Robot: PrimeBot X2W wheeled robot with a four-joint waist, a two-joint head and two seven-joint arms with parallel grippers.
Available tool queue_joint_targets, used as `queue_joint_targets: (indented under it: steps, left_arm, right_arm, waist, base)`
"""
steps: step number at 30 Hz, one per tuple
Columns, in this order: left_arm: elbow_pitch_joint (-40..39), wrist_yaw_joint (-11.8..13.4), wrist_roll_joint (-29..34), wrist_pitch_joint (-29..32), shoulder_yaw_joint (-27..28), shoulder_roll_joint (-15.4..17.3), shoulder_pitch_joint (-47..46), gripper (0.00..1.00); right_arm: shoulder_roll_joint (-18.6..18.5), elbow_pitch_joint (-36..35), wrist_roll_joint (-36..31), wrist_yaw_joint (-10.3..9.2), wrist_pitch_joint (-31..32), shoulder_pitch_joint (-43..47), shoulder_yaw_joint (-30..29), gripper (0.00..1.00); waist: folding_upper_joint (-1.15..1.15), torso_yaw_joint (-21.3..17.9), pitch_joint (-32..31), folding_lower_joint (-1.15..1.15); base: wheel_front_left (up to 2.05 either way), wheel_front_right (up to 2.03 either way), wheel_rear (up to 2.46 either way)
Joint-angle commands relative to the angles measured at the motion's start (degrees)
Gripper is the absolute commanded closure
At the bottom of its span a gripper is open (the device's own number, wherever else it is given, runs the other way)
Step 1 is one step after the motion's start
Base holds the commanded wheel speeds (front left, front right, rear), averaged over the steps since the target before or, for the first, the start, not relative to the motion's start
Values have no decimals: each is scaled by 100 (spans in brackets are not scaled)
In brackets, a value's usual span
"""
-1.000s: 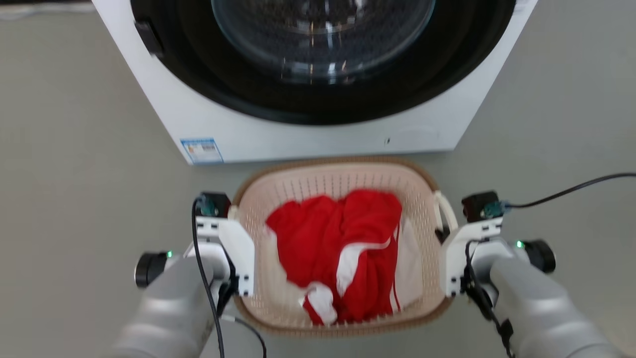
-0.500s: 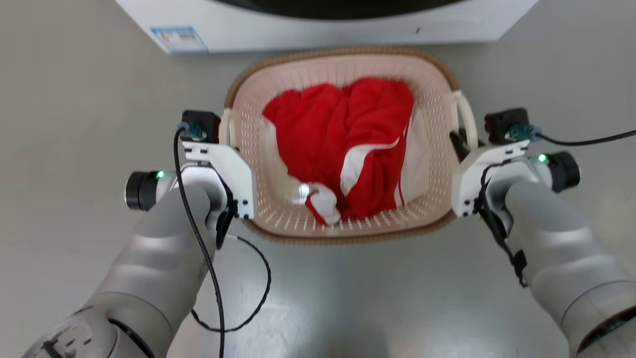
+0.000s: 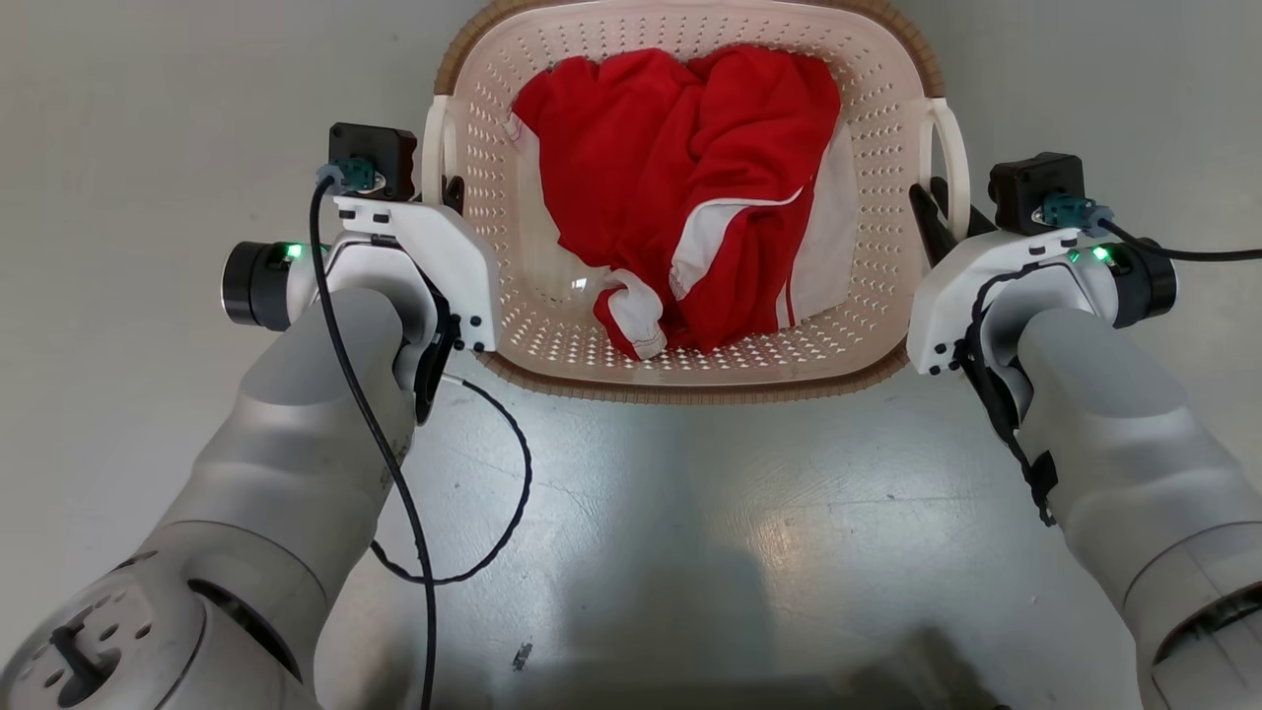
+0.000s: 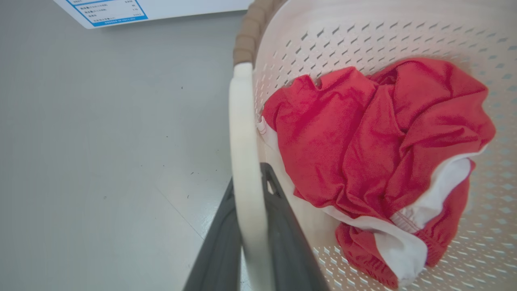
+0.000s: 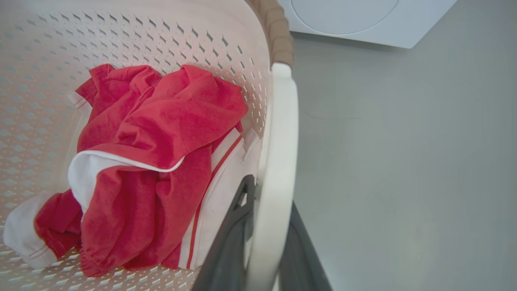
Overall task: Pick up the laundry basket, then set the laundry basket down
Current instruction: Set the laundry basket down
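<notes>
Both hands were clenched on the loop handles (image 4: 242, 133) of the laundry basket (image 3: 690, 387), left hand (image 4: 248, 176) and right hand (image 5: 270, 194) each pinching one. It was between the arms over the floor (image 3: 148, 118) (lifted or not, I could not tell). Thin plastic with a red garment (image 3: 690, 177) inside, it looked light and slightly flexible; the loops seemed the safest hold.

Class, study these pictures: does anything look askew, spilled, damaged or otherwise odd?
Nothing stands out. The laundry basket looks intact, the red and white garment lies wholly inside it, and the left gripper and right gripper each clamp a side handle.
</notes>
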Motion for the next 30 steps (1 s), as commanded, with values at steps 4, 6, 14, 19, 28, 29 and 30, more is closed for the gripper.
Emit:
queue_joint_targets:
  steps: [4,6,14,19,28,29,30]
  left_arm:
    - [-34,-61,56,-126,70,119,-211,100]
    - [-27,-71,57,-134,65,118,-227,100]
    - [-6,-82,46,-183,67,99,-316,100]
    - [3,-104,38,-198,62,86,-341,100]
    - [15,-100,19,-177,42,61,-335,100]
    - [16,-99,16,-171,39,58,-331,100]
    - [17,-99,12,-164,37,56,-327,100]
  right_arm:
    - [162,-69,-251,51,-123,122,-67,100]
    - [158,-69,-321,51,-139,105,-159,100]
    - [164,-69,-618,51,-182,66,-496,100]
    - [182,-68,-806,51,-194,52,-694,100]
    - [212,-68,-1125,51,-205,70,-1029,100]
    - [214,-68,-1160,51,-205,73,-1065,100]
    - [216,-68,-1194,51,-205,76,-1102,100]
  waist:
    - [0,-22,135,0]
    - [0,-17,162,0]
    - [0,3,208,0]
    - [0,-3,248,0]
    - [0,-1,272,0]
    - [0,0,272,0]
    - [0,2,274,0]
  base:
    - [0,0,0]
    - [0,0,0]
    - [0,0,0]
    - [0,0,0]
    - [0,0,0]
    - [0,0,0]
    - [0,0,0]
